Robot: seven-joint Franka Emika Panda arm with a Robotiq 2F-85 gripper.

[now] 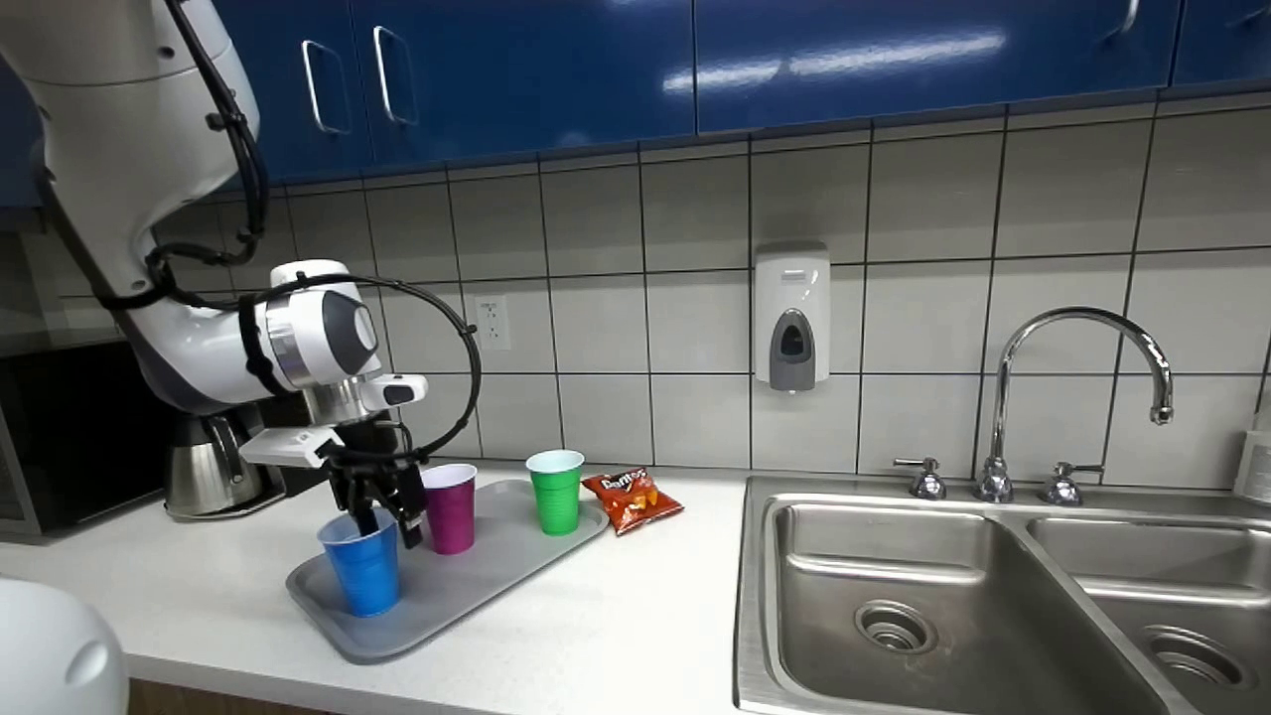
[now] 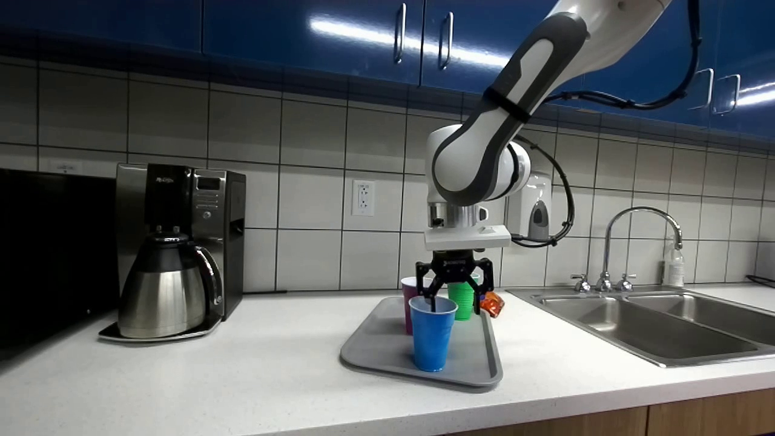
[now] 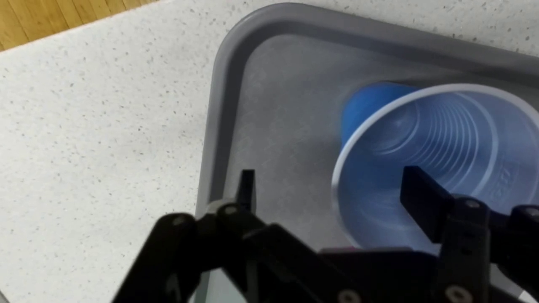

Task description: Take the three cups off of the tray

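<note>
One finger (image 3: pixel 425 204) of the spread claw (image 2: pixel 455 305) sits inside the blue cup (image 2: pixel 432 340), the other outside; pinch only lightly, then lift straight off the tray (image 2: pixel 384 342).

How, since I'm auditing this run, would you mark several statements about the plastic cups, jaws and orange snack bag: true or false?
A blue plastic cup, magenta plastic cup and green plastic cup stand on the flat grey rectangular tray. True.
The jaws are shut on the magenta cup. False: they stand open, the blue cup's wall between them.
The green cup is nearest the crinkled orange snack bag. True.
The blue cup has nothing inside. False: one black finger reaches into it.
</note>
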